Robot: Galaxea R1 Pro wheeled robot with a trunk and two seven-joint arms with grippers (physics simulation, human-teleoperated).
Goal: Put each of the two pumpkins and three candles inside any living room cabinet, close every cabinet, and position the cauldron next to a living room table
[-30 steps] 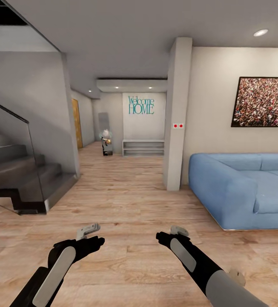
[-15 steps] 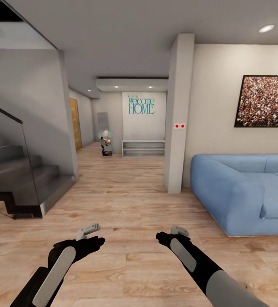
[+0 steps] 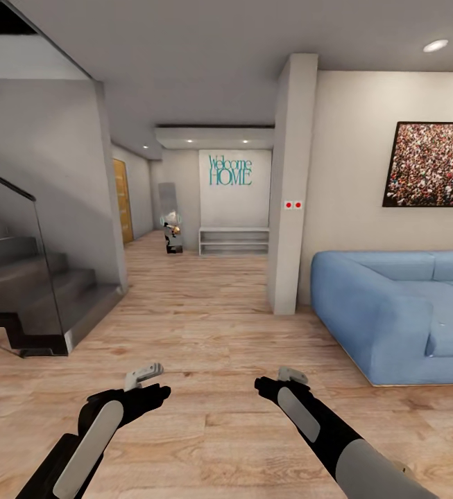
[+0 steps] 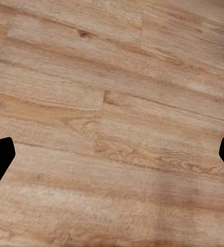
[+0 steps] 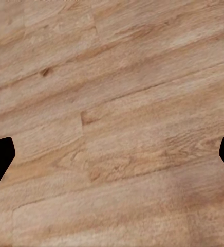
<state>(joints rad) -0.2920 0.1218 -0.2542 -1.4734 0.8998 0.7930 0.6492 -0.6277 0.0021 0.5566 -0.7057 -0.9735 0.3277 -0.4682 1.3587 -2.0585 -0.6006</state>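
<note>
Both arms reach forward low over the wooden floor. The left end effector and the right end effector each have their fingers spread wide apart, with nothing but floor planks between them. A blue sofa stands at the right beside a pillar; stairs rise at the left. No pumpkin, candle, cabinet or cauldron is in sight here.

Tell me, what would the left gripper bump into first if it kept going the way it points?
Probably the wooden floor: the left gripper, open and holding nothing, looks straight at bare planks.
</note>
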